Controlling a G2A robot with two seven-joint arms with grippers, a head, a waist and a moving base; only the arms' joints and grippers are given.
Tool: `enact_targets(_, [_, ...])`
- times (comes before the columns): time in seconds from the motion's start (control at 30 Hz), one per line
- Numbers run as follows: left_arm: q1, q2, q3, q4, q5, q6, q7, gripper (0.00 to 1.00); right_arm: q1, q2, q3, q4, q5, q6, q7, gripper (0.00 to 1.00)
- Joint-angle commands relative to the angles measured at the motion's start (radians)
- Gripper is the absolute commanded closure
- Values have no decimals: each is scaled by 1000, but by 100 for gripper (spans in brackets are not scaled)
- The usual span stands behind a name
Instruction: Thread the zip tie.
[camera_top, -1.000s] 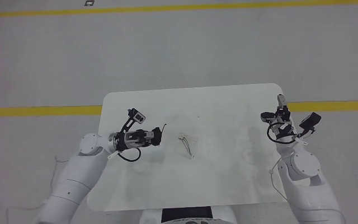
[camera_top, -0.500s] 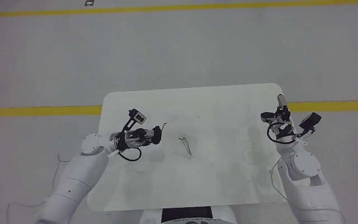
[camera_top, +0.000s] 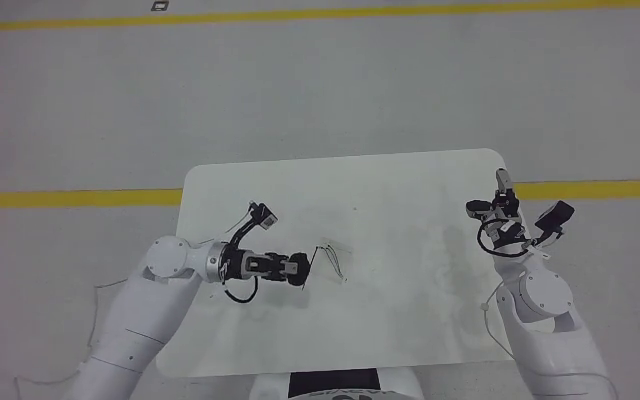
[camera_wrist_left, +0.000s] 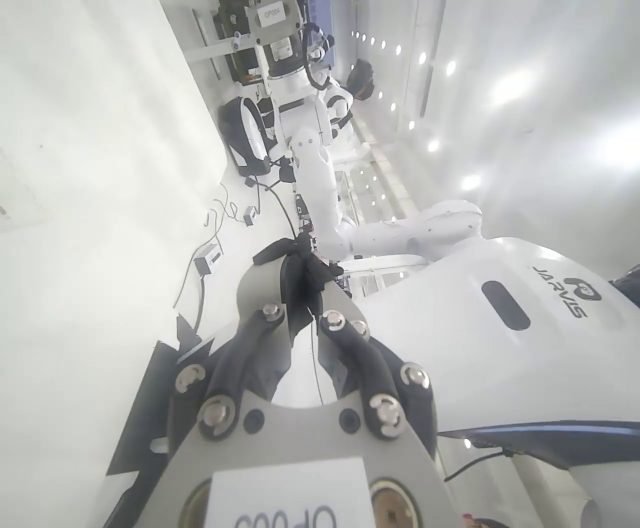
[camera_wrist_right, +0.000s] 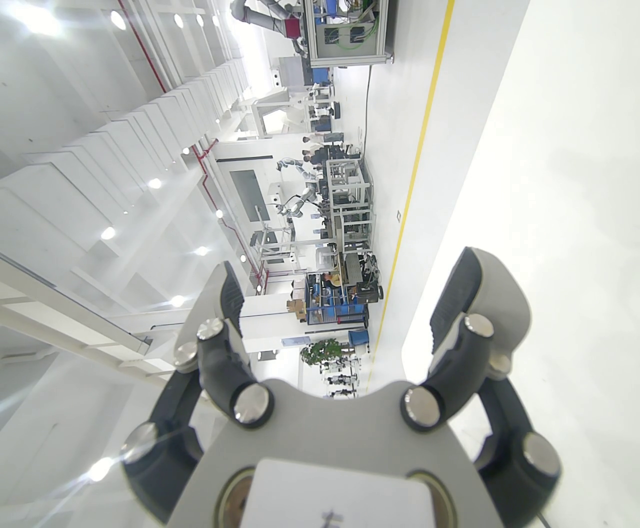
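Note:
My left gripper (camera_top: 301, 268) hovers low over the white table (camera_top: 400, 190), left of centre, and is shut on a thin black zip tie (camera_top: 313, 255). In the left wrist view the black pads (camera_wrist_left: 292, 280) are pressed together, and the zip tie (camera_wrist_left: 316, 350) runs as a fine dark line back between the fingers. Just beyond its tip a few thin dark ties lie on a small clear sheet on the table. My right gripper (camera_top: 495, 205) sits at the table's right edge. It stands open (camera_wrist_right: 345, 280) with nothing between its fingers.
The table's near edge (camera_top: 330, 368) lies in front of both arms. A yellow floor line (camera_top: 90, 197) passes behind the table on both sides.
My left gripper has moved right and toward the table's front with the zip tie, turning at the wrist, and now sits next to the thin dark ties. The right arm has not moved.

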Motion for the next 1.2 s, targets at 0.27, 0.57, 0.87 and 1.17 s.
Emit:
enact_targets(0.27, [-18, 0, 1, -41, 94, 0, 34, 100, 0, 0, 0, 0, 0, 0, 0, 0])
enact_targets(0.57, [-15, -13, -26, -168, 178, 0, 0, 100, 0, 0, 0, 0, 0, 0, 0, 0])
enact_targets(0.87, [-13, -10, -40, -171, 203, 0, 0, 100, 0, 0, 0, 0, 0, 0, 0, 0])
enact_targets(1.17, [-8, -5, -50, -166, 151, 0, 0, 100, 0, 0, 0, 0, 0, 0, 0, 0])
